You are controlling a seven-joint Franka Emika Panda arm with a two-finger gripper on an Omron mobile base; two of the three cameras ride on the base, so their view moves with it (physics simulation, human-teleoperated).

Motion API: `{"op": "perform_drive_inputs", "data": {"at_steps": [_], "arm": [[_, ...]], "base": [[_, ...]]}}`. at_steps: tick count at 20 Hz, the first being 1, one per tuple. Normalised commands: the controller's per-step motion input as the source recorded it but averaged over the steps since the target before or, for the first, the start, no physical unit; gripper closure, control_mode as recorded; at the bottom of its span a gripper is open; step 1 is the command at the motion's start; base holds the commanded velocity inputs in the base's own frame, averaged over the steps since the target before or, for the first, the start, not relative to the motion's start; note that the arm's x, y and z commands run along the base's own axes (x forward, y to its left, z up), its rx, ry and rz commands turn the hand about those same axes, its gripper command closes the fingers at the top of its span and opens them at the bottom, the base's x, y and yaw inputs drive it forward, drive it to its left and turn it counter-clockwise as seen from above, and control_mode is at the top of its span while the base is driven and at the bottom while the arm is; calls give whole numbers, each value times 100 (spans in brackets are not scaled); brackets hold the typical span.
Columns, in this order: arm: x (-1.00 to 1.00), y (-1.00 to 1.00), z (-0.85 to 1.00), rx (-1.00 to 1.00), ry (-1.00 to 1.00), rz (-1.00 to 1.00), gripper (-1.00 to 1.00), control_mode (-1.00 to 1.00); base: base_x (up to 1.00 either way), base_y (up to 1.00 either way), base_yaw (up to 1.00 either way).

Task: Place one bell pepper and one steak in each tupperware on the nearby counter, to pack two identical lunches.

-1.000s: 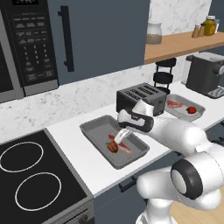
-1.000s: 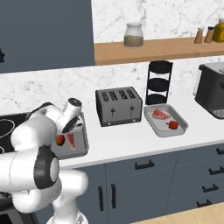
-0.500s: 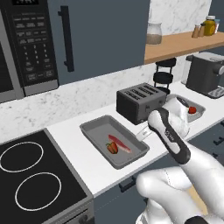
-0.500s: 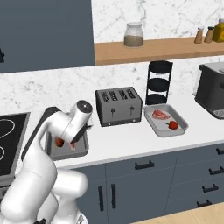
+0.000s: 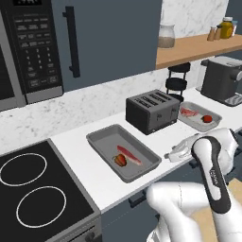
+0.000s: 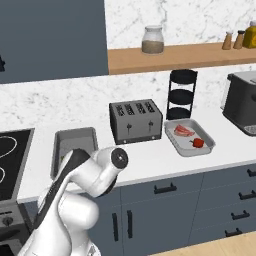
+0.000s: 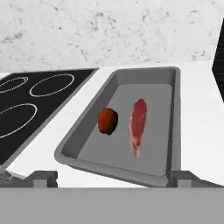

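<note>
On the table (image 5: 94,170), both tupperware trays (image 5: 124,150) (image 5: 199,116) each hold a bell pepper (image 5: 121,160) and steak (image 5: 129,154), so packing looks finished; the gripper (image 7: 111,177) stands wide open, empty.

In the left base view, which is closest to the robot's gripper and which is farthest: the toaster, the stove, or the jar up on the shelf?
From the gripper:
1. The toaster, just behind it on the counter, toward the wall.
2. The stove, far along the counter, past the near tupperware.
3. The jar, high up on the wooden shelf.
</note>
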Motion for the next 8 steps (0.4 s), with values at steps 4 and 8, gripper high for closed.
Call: {"op": "perform_drive_inputs", "data": {"at_steps": [4,8], "arm": [[-4,-73,0,29,0,0,-100,-100],[-15,-58,0,23,-1,0,-100,-100]], "base": [[0,0,0],[0,0,0]]}}
